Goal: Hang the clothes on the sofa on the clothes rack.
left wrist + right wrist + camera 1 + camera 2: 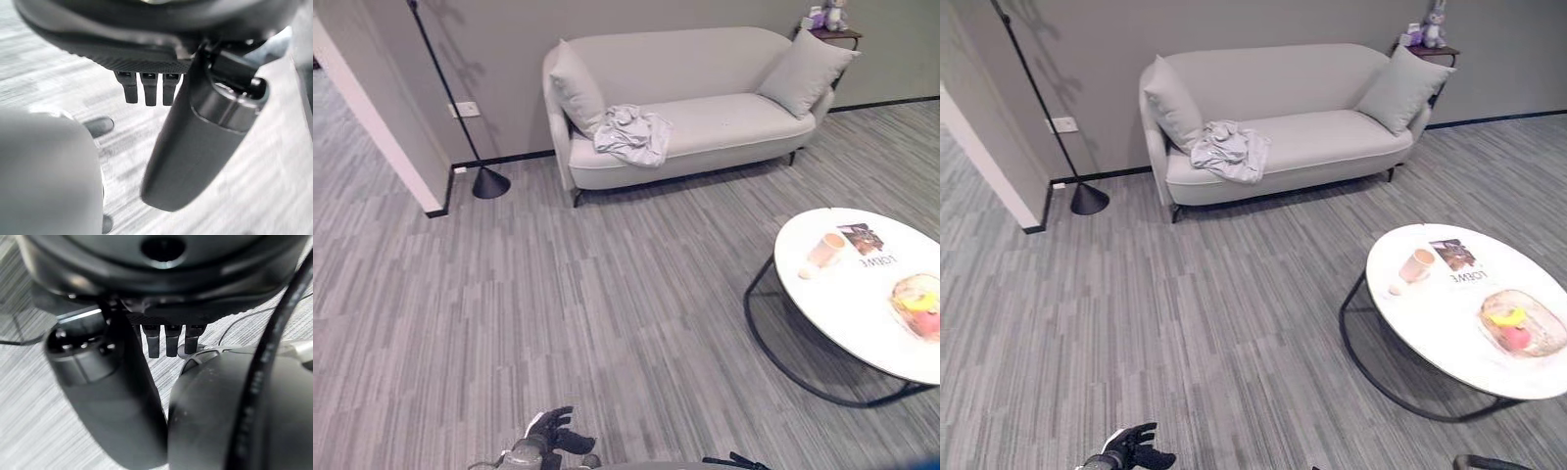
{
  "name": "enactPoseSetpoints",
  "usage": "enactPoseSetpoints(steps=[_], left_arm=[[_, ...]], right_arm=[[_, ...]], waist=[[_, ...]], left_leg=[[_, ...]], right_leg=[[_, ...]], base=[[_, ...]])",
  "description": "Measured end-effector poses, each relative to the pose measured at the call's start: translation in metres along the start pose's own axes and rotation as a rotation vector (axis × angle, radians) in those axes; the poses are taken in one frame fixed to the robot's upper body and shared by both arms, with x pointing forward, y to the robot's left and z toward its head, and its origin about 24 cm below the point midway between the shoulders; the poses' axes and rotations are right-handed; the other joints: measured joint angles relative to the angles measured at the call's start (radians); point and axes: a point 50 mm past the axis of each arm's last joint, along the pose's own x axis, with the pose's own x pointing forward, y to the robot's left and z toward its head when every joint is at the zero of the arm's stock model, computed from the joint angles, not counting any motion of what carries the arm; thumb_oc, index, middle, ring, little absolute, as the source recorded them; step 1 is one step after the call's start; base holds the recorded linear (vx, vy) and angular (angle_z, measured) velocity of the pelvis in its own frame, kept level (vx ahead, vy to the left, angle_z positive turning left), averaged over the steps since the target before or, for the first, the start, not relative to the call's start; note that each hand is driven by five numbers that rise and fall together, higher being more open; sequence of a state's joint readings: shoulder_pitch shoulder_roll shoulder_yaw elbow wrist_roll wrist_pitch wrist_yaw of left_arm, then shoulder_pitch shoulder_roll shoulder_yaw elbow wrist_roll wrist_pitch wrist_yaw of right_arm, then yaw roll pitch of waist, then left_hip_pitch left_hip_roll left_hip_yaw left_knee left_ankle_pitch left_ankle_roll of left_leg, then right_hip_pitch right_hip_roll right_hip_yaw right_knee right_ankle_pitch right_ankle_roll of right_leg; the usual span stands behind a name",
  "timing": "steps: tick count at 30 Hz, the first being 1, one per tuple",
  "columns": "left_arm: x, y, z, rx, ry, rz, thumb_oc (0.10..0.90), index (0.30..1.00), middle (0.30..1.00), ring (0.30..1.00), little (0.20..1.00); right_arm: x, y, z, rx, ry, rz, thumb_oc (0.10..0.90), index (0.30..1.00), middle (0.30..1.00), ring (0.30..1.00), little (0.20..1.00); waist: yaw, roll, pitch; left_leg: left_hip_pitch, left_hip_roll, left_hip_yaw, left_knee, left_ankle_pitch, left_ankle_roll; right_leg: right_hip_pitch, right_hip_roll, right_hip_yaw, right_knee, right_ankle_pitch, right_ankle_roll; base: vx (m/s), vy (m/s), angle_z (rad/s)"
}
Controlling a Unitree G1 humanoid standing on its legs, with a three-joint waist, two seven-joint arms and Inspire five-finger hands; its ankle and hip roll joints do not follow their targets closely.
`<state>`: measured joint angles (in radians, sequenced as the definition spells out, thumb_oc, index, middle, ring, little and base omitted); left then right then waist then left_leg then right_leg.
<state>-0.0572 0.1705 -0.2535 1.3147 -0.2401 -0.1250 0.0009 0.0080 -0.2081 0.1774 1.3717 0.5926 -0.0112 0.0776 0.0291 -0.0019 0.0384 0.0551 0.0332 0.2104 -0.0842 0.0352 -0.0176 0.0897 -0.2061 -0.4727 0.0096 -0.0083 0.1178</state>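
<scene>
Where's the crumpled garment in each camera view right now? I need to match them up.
Left eye view: garment lies upper centre, on the sofa's left seat end.
Right eye view: garment sits upper centre-left, same spot.
Left wrist view: floor, no garment.
Right wrist view: floor, no garment.
Shared landmark: left cushion beside it.

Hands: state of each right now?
Left hand: open, fingers relaxed, holding nothing, low over the floor.
Right hand: open, fingers straight, holding nothing.

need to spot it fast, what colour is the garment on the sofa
Pale grey garment, clearest in the left eye view.
</scene>
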Motion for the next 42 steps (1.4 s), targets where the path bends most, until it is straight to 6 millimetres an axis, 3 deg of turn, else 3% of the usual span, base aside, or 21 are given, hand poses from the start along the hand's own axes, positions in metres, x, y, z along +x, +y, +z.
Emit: enactPoseSetpoints(steps=[6,9,12,14,16,18,21,22,25,27,28,30,31,33,34,35,36,37,40,42], left_arm=[[-0.007,0.014,-0.031,-0.115,0.089,0.064,0.800,0.900,0.900,0.900,0.900],[-0.007,0.015,-0.031,-0.149,0.094,0.072,0.800,0.900,0.900,0.900,0.900],[-0.006,0.012,-0.025,-0.122,0.080,0.056,0.800,0.900,0.900,0.900,0.900],[-0.004,0.011,-0.019,-0.060,0.069,0.042,0.800,0.900,0.900,0.900,0.900],[-0.002,0.012,-0.009,0.038,0.042,0.031,0.800,0.900,0.900,0.900,0.900],[0.000,0.010,0.002,0.141,0.019,0.012,0.800,0.900,0.900,0.900,0.900],[0.002,0.006,0.009,0.270,-0.008,-0.013,0.800,0.900,0.900,0.900,0.900],[0.003,0.002,0.018,0.373,-0.029,-0.036,0.800,0.900,0.900,0.900,0.900],[0.005,-0.006,0.028,0.454,-0.054,-0.068,0.800,0.900,0.900,0.900,0.900],[0.005,-0.007,0.026,0.456,-0.046,-0.069,0.800,0.900,0.900,0.900,0.900],[0.005,-0.008,0.023,0.455,-0.029,-0.076,0.800,0.900,0.900,0.900,0.900],[0.005,-0.007,0.023,0.466,-0.025,-0.084,0.800,0.900,0.900,0.900,0.900],[0.005,-0.009,0.021,0.467,-0.020,-0.089,0.800,0.900,0.900,0.900,0.900],[0.005,-0.025,0.021,0.463,-0.024,-0.132,0.800,0.900,0.900,0.900,0.900],[0.004,-0.043,0.024,0.460,-0.053,-0.189,0.800,0.900,0.900,0.900,0.900],[0.003,-0.050,0.025,0.463,-0.063,-0.207,0.800,0.900,0.900,0.900,0.900],[0.003,-0.057,0.024,0.484,-0.074,-0.227,0.800,0.900,0.900,0.900,0.900],[0.002,-0.060,0.024,0.488,-0.074,-0.237,0.800,0.900,0.900,0.900,0.900],[0.001,-0.063,0.020,0.506,-0.072,-0.258,0.800,0.900,0.900,0.900,0.900],[0.002,-0.060,0.018,0.516,-0.055,-0.250,0.800,0.900,0.900,0.900,0.900]], right_arm=[[-0.001,-0.006,-0.002,0.021,0.005,-0.016,0.800,0.900,0.900,0.900,0.900],[-0.002,-0.010,-0.005,0.035,0.013,-0.028,0.800,0.900,0.900,0.900,0.900],[-0.002,-0.013,0.003,0.029,-0.015,-0.032,0.800,0.900,0.900,0.900,0.900],[-0.001,-0.015,0.019,0.020,-0.068,-0.036,0.800,0.900,0.900,0.900,0.900],[0.000,-0.010,0.026,0.013,-0.083,-0.024,0.800,0.900,0.900,0.900,0.900],[0.000,-0.009,0.037,0.007,-0.111,-0.020,0.800,0.900,0.900,0.900,0.900],[0.001,0.003,0.038,0.014,-0.112,0.015,0.800,0.900,0.900,0.900,0.900],[0.001,0.008,0.044,0.007,-0.123,0.030,0.800,0.900,0.900,0.900,0.900],[0.002,0.012,0.048,0.008,-0.134,0.043,0.800,0.900,0.900,0.900,0.900],[0.001,0.015,0.053,0.007,-0.154,0.059,0.800,0.900,0.900,0.900,0.900],[0.001,0.019,0.058,0.013,-0.163,0.074,0.800,0.900,0.900,0.900,0.900],[0.002,0.020,0.056,0.033,-0.151,0.078,0.800,0.900,0.900,0.900,0.900],[0.001,0.018,0.059,0.039,-0.151,0.073,0.800,0.900,0.900,0.900,0.900],[0.000,0.008,0.061,0.039,-0.150,0.047,0.800,0.900,0.900,0.900,0.900],[-0.001,-0.007,0.059,0.055,-0.126,0.007,0.800,0.900,0.900,0.900,0.900],[-0.002,-0.012,0.058,0.069,-0.123,-0.002,0.800,0.900,0.900,0.900,0.900],[-0.002,-0.017,0.055,0.104,-0.118,-0.011,0.800,0.900,0.900,0.900,0.900],[-0.003,-0.019,0.052,0.144,-0.109,-0.014,0.800,0.900,0.900,0.900,0.900],[-0.003,-0.025,0.048,0.191,-0.087,-0.021,0.800,0.900,0.900,0.900,0.900],[-0.003,-0.024,0.047,0.175,-0.082,-0.026,0.800,0.900,0.900,0.900,0.900]], waist=[[0.005,0.005,0.002],[0.018,0.001,0.010],[0.014,0.002,0.030],[0.010,0.009,0.061],[0.002,-0.014,0.076],[-0.009,-0.009,0.091],[-0.016,-0.006,0.097],[-0.031,-0.003,0.107],[-0.053,0.004,0.119],[-0.070,0.009,0.124],[-0.093,0.013,0.125],[-0.105,0.014,0.127],[-0.117,0.029,0.129],[-0.123,0.081,0.131],[-0.122,0.099,0.129],[-0.125,0.108,0.129],[-0.139,0.114,0.123],[-0.143,0.112,0.120],[-0.152,0.138,0.092],[-0.155,0.133,0.091]], left_leg=[[0.025,-0.018,-0.015,-0.007,-0.006,0.003],[0.028,-0.031,-0.022,-0.007,-0.009,0.010],[0.042,-0.045,-0.033,-0.011,-0.027,0.031],[0.060,-0.051,-0.042,-0.011,-0.021,0.057],[0.076,-0.068,-0.046,-0.011,-0.029,0.061],[0.082,-0.060,-0.055,-0.011,-0.028,0.082],[0.070,-0.043,-0.052,-0.011,-0.033,0.087],[0.070,-0.042,-0.048,-0.011,-0.038,0.081],[0.079,-0.039,-0.044,-0.007,-0.055,0.070],[0.089,-0.017,-0.039,-0.007,-0.074,0.052],[0.102,0.008,-0.044,-0.008,-0.096,0.026],[0.124,0.020,-0.051,-0.008,-0.118,-0.002],[0.152,0.057,-0.064,-0.012,-0.139,-0.028],[0.170,0.086,-0.069,-0.011,-0.146,-0.037],[0.185,0.072,-0.072,0.006,-0.116,-0.044],[0.197,0.071,-0.061,0.018,-0.085,-0.050],[0.206,0.079,-0.058,0.043,-0.062,-0.069],[0.213,0.090,-0.078,0.048,-0.041,-0.079],[0.206,0.118,-0.116,0.073,-0.028,-0.096],[0.182,0.133,-0.142,0.131,-0.024,-0.112]], right_leg=[[0.018,-0.020,-0.011,0.028,-0.021,0.018],[0.015,-0.040,-0.016,0.063,-0.037,0.024],[-0.033,-0.085,0.001,0.210,-0.068,0.012],[-0.111,-0.135,0.046,0.415,-0.070,0.012],[-0.178,-0.173,0.099,0.555,-0.044,0.026],[-0.243,-0.177,0.144,0.640,-0.019,0.029],[-0.275,-0.103,0.190,0.517,-0.040,0.019],[-0.277,-0.077,0.173,0.407,-0.041,0.017],[-0.281,-0.062,0.112,0.215,-0.023,0.034],[-0.300,-0.032,0.100,0.091,0.011,0.048],[-0.305,-0.004,0.119,-0.044,0.077,0.067],[-0.305,-0.007,0.139,-0.109,0.124,0.079],[-0.273,0.018,0.128,-0.107,0.235,0.054],[-0.243,0.058,0.121,-0.091,0.221,0.020],[-0.227,0.068,0.135,-0.038,0.185,-0.055],[-0.219,0.071,0.132,-0.003,0.158,-0.086],[-0.211,0.069,0.124,0.038,0.092,-0.074],[-0.200,0.069,0.128,0.056,0.069,-0.071],[-0.219,0.087,0.132,0.121,0.010,-0.079],[-0.207,0.094,0.120,0.131,-0.006,-0.093]], base=[[0.06,0.059,0.08],[0.05,0.079,0.12],[0.06,0.097,0.11],[0.04,0.078,0.16],[0.05,0.027,0.10],[0.10,-0.029,0.04],[0.17,-0.104,-0.08],[0.09,-0.097,-0.06],[0.19,-0.165,-0.04],[0.28,-0.161,-0.10],[0.30,-0.172,0.02],[0.38,-0.187,0.14],[0.37,-0.134,0.34],[0.27,-0.091,0.39],[0.48,-0.173,0.31],[0.61,-0.227,0.34],[0.59,-0.258,0.24],[0.37,-0.206,0.11],[0.33,-0.269,-0.04],[0.27,-0.335,0.08]])
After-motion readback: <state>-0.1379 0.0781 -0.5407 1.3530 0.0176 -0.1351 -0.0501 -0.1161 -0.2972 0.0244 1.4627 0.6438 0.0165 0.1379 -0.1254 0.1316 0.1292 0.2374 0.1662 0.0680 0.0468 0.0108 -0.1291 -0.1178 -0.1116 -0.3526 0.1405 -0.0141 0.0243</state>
